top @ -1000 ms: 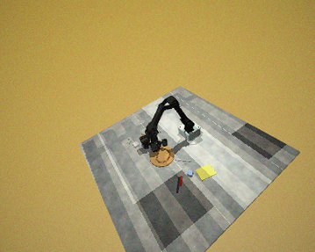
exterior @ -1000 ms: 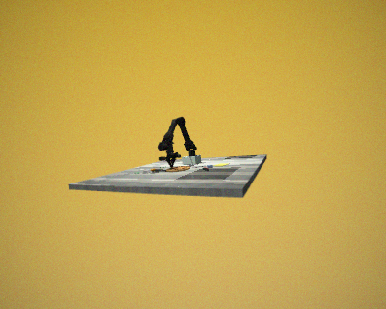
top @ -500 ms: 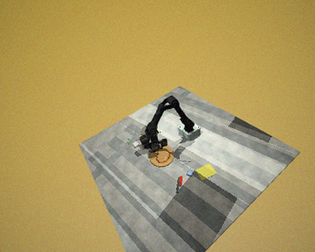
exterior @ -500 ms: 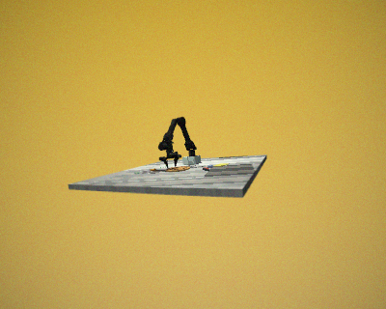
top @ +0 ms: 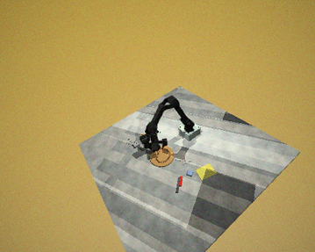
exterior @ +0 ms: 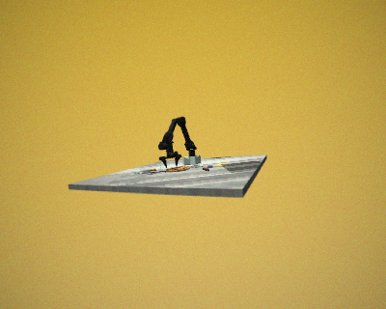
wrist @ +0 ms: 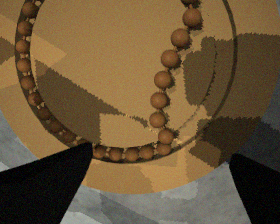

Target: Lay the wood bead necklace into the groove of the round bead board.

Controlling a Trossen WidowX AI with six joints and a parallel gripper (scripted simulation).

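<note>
The grey table carries the complete setup. The round bead board is located in front of the pale arm base. A yellow piece is placed well apart from the board. A red and dark tool-like item and a small blue block are set between these, off to one side. Beyond the gripper, small grey and green pieces are seen; their shapes appear too small to be identified. Part of the board is covered by the gripper in the top view.

The black arm is raised from its base to a high elbow and bent down toward the board. The gripper is pointed downward, its fingers spread wide apart with nothing held between them.

The wood bead necklace is located on the board. In the wrist view, its left and lower run is seated along the curved groove. At the lower right, the strand is turned inward and extended upward, slanting slightly right, across the face inside the groove. No single long axis can be assigned to the curved strand.
</note>
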